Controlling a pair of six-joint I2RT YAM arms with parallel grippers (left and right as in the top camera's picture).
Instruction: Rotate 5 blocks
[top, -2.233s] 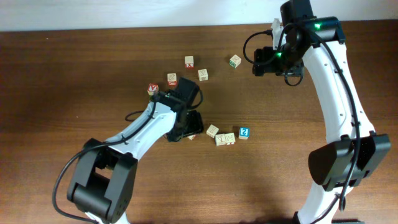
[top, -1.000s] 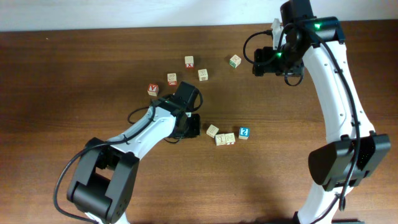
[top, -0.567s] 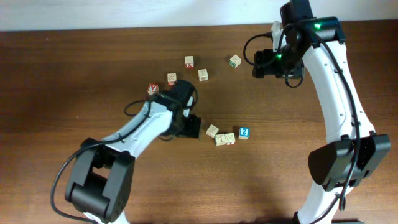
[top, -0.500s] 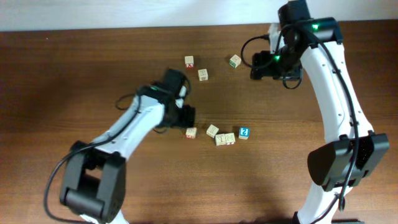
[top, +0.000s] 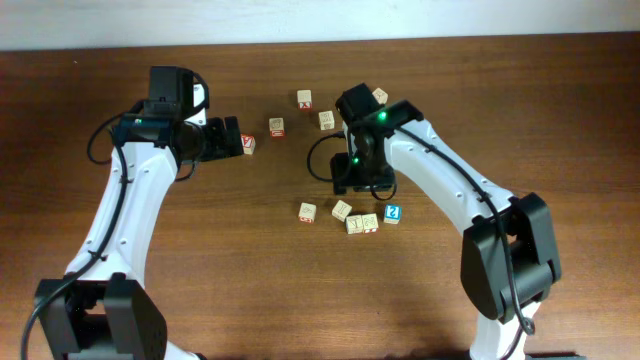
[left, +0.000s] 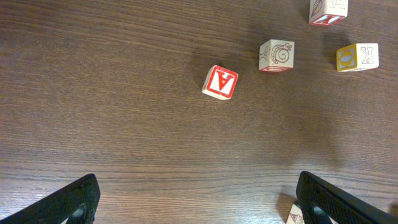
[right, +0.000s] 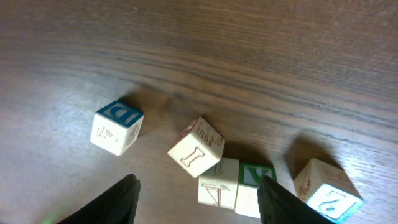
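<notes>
Right claw: my right claw (right: 198, 186) hangs over the group of blocks, spread, pinching nothing.
Left claw: my left claw (left: 199, 199) is spread wide and empty, out towards 10 o'clock on the worktop (top: 100, 220) in the overhead view, well apart from the group.
Blocks: all five lie just at 6 o'clock of my right claw, seen from overhead. The lone block (right: 117, 127) sits at the 9 o'clock end. Then come the skewed block (right: 196, 147), the pale block (right: 217, 182) and the green block (right: 255, 177), with the blue block (right: 326, 190) at the 3 o'clock end.
Contact: the pale and green blocks sit side by side, touching. A corner of the skewed block seems to touch the pale one. The blue block is just beside the green one; I cannot tell whether they meet.
Step, as I judge it: choosing a block to turn; none is gripped yet.
Risk, crowding: if I close on a middle block, I could catch or shove its neighbour, so that two turn or the row scatters.
Risk, skew: gripped across its corners, the skewed block could squirt out or tip over rather than turn flat.
Risk, wrong cube: the red cube (left: 220, 82) near my left claw is not among the five, so turning it would gain nothing.
</notes>
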